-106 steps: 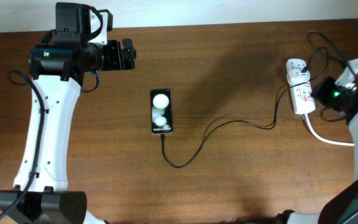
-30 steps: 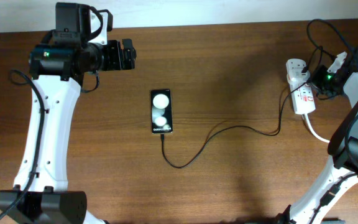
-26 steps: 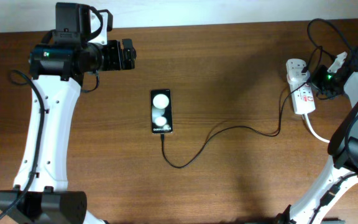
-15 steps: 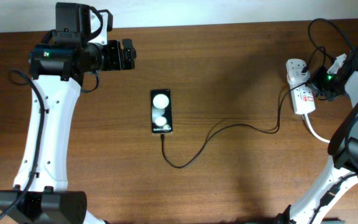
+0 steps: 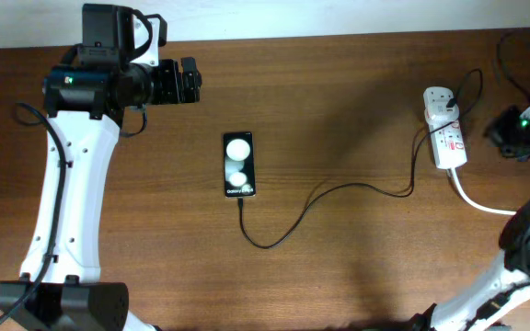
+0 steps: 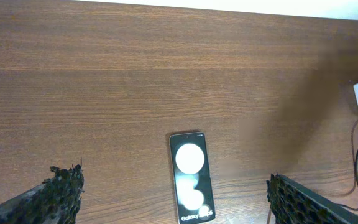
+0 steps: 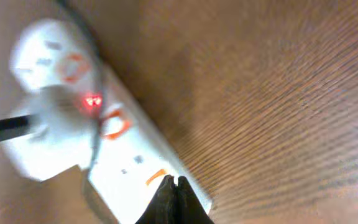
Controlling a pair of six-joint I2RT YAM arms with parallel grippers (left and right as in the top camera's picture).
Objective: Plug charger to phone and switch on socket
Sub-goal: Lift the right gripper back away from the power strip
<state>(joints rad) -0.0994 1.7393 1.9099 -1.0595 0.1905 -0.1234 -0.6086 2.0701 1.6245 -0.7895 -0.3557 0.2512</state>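
The black phone (image 5: 238,165) lies face up at the table's middle; it also shows in the left wrist view (image 6: 190,177). The thin black charger cable (image 5: 320,194) runs from the phone's near end in a loop to the white socket strip (image 5: 446,134) at the right. In the right wrist view the socket (image 7: 104,143) shows a lit red light. My right gripper (image 7: 173,184) is shut and empty, its tips over the strip's edge; overhead the right arm (image 5: 523,129) is to the right of the strip. My left gripper (image 5: 190,82) is open, far left of the phone.
A thick white cord (image 5: 481,200) leaves the strip's near end toward the right edge. Black arm cables (image 5: 513,64) hang at the far right corner. The table's far edge (image 5: 339,35) runs along the top.
My right arm has moved down beside the socket strip. The left arm, phone and cable have not moved.
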